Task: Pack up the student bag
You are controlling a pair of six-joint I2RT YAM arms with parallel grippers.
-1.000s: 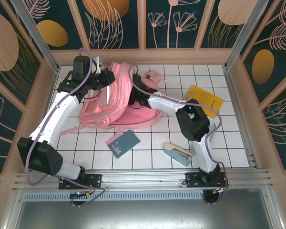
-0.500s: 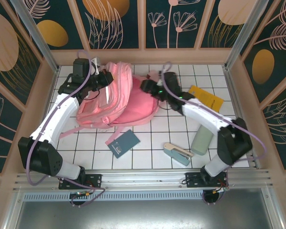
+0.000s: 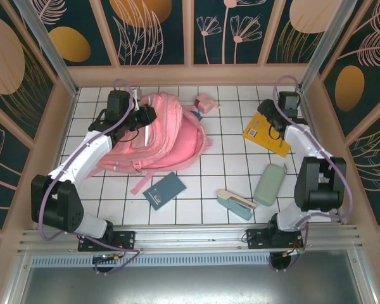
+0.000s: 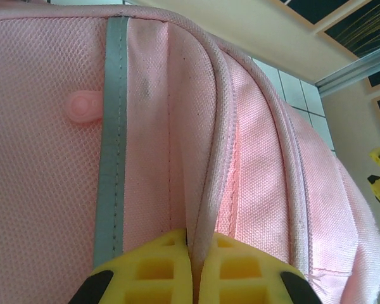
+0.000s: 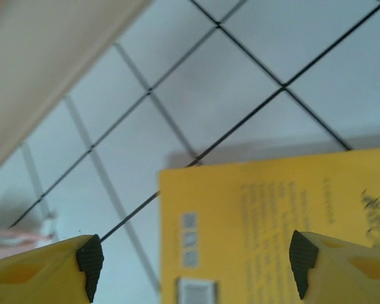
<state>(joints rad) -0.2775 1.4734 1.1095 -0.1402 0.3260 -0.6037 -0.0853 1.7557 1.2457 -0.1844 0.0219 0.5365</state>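
The student bag [image 3: 171, 136], a big pink backpack with grey-white stripes, lies at the back left of the tiled table. My left gripper [image 3: 145, 118] is at the bag's upper left edge. In the left wrist view the yellow jaws [image 4: 195, 256] are shut on a piped seam fold of the bag [image 4: 145, 107]. My right gripper [image 3: 268, 120] hovers at the back right over a yellow book [image 3: 270, 135]. Its fingers [image 5: 88, 266] stand wide open above the book's corner [image 5: 272, 215], with nothing between them.
A small pink pouch [image 3: 207, 102] sits behind the bag. A dark blue notebook [image 3: 164, 190], a stapler [image 3: 235, 204] and a pale green case [image 3: 269, 183] lie nearer the front. Wooden walls [image 3: 190, 75] enclose the table on three sides.
My right arm has swung away from the bag to the back right, over the yellow book, and its jaws have widened. The bag has settled flatter. The left gripper keeps its hold.
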